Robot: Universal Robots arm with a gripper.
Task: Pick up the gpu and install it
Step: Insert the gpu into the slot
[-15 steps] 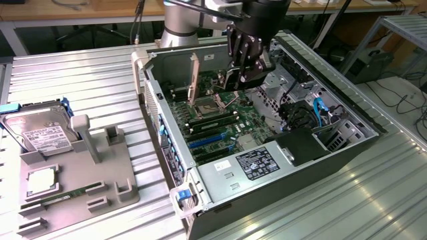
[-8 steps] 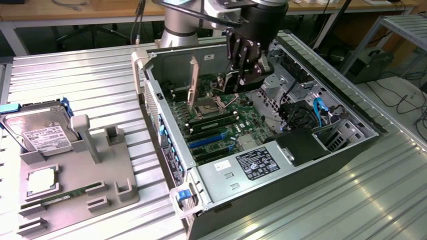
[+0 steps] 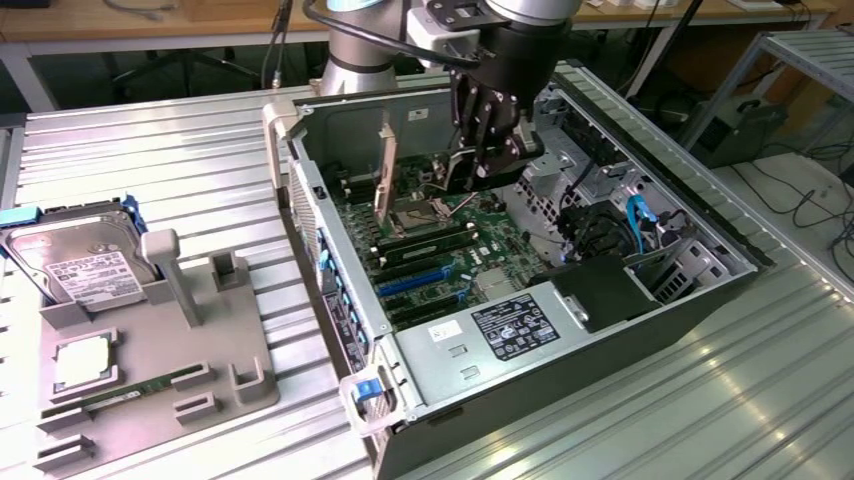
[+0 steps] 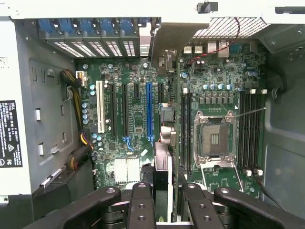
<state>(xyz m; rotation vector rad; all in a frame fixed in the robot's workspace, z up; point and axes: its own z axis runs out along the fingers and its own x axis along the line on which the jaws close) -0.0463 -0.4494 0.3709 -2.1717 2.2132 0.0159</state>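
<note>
One tool [image 4: 161, 202] | clamps gpu [image 4: 161, 176] (edge-on) | above motherboard [image 4: 138, 114]

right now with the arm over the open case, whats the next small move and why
Probably ease the gpu across until its edge lines up over the blue slot, before going any lower. The gripper holds the card edge-on above the motherboard, inside the open case. In the wrist view the card sits beside the slot, not over it.
</note>
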